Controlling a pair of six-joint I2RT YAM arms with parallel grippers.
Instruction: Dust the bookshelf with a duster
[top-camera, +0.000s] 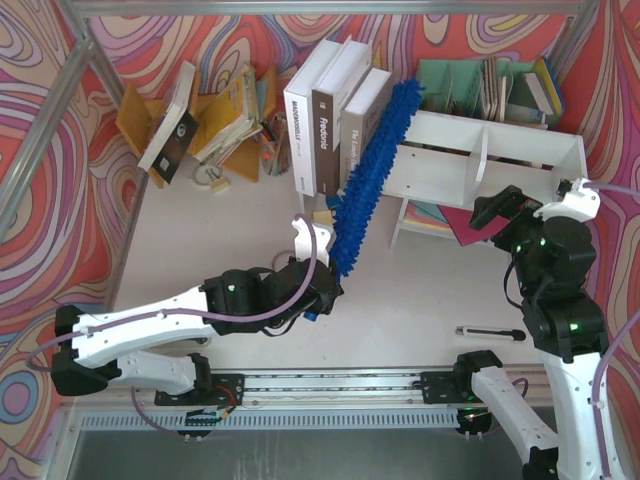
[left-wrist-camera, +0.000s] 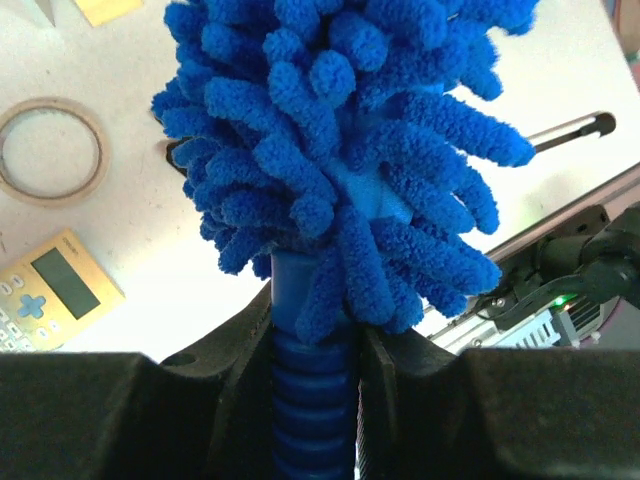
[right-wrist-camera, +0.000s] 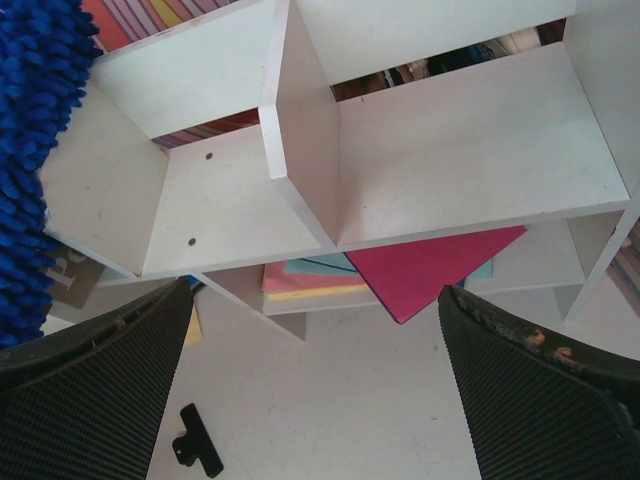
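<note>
The left tool (top-camera: 322, 288) is clamped on the duster (top-camera: 372, 170) at its ribbed handle (left-wrist-camera: 312, 420), just below the head, with the jaws snug on both sides. The duster runs up and away from that tool. Its far tip sits at the end of the bookshelf (top-camera: 455, 170), between the end wall and the standing books (top-camera: 325, 115). I cannot tell whether the pile touches the board. The right tool (top-camera: 498, 208) hangs in front of the shelf with its jaws wide apart, holding nothing.

The step in hand looks like the first wipe. To do it well, I judge the left tool should swing the head to its right, over the end wall and onto a flat board. It should then lay the length of the head down rather than poke with the tip, and drag it along under light pressure. The grip is far from the tip, so a hard press would lever the handle in the jaws. A careless sweep could tip the books close by.

The head is thick chenille fingers, soft and springy. The handle is hard plastic, with ridges that help the hold. The shelf is smooth white board with square edges, a thin divider (right-wrist-camera: 300, 120) and two small holes in the bay nearer the duster. Loose coloured sheets (right-wrist-camera: 430, 265) lie on its lower board.
</note>
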